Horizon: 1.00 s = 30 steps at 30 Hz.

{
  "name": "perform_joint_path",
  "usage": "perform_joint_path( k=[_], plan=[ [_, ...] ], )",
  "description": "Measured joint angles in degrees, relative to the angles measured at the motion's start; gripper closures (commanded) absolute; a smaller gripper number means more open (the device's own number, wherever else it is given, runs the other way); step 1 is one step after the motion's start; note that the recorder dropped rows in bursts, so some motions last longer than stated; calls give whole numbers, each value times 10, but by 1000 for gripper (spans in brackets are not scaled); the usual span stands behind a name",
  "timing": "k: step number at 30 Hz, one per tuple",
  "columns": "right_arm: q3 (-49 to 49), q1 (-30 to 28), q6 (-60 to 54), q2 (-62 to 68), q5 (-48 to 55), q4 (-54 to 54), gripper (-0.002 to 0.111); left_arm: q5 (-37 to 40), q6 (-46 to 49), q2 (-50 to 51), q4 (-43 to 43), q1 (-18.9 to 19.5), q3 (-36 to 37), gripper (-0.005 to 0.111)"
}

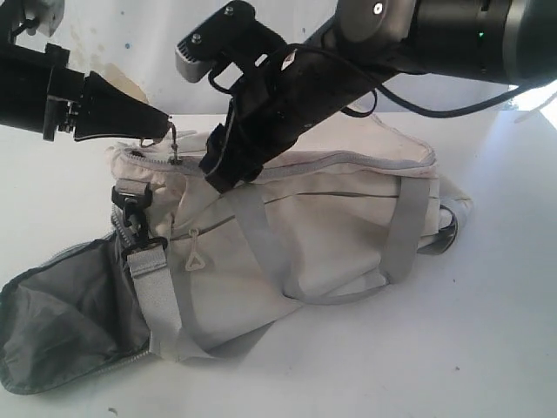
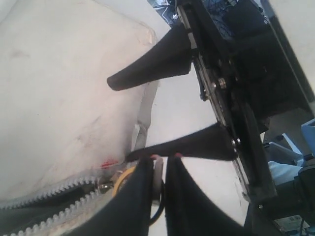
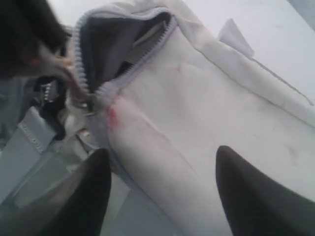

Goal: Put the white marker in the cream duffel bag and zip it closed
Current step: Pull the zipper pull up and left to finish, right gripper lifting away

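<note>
A white tabletop (image 1: pixel 487 348) fills the scene, with a stained white wall (image 1: pixel 113 43) behind it. Nearest, at the lower left of the exterior view, an end pocket (image 1: pixel 61 322) of the cream duffel bag (image 1: pixel 339 235) gapes open and shows its dark grey inside. Just to its right a grey shoulder strap (image 1: pixel 161 300) runs up to a black clip (image 1: pixel 129 212) at the bag's left end. The bag lies on its side across the middle of the frame, with grey webbing handles (image 1: pixel 405 231) looped down its grubby front and a small cream pull tab (image 1: pixel 193 259) hanging near the left one. Along its upper edge runs the main zip (image 1: pixel 365 161). The right gripper (image 1: pixel 219 178) slants down from the upper right across the middle to that edge, and its arm hides a stretch of the zip. Its jaws are partly open with nothing between them, the black fingers (image 3: pixel 83 196) over cream fabric; whether they touch it I cannot tell. At the upper left, the left gripper (image 1: pixel 164 126) has its jaws pinched almost together on the metal zipper pull (image 1: pixel 175 144) at the bag's left corner. Beside the slider (image 3: pixel 89 105) the zip teeth stand apart, baring dark lining (image 3: pixel 110 44). A pale sliver (image 3: pixel 145 39) shows inside, too blurred to name. Farthest back, a black cable (image 1: pixel 435 109) loops under the right arm at the upper right.
</note>
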Motion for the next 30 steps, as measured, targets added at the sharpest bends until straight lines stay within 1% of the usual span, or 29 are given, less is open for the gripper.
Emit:
perform_joint_path(
  k=[7,10,13,15,16,23,24,25,26,30],
  plan=[
    [0,19,-22,0,25,5,50,0,-1,0,-5,0,0,107],
    [0,19,-22,0,34,6,55,-7,-12,0,-17,0,0,107],
    [0,19,-24,0,23,18,57,-8,-22,0,-53,0,0,107],
    [0,19,-25,0,20,20,62,-12,-30,0,-61,0,0,107],
    [0,19,-25,0,17,20,67,-14,-33,0,-62,0,0,107],
    [0,19,-26,0,7,38,91,-26,-69,0,-66,0,0,107],
    [0,19,-26,0,7,41,99,-30,-75,0,-67,0,0,107],
    [0,19,-26,0,10,42,105,-35,-86,0,-68,0,0,107],
    [0,19,-26,0,14,42,108,-39,-90,0,-69,0,0,107],
    [0,19,-26,0,43,39,108,-49,-110,0,-59,0,0,107]
  ],
)
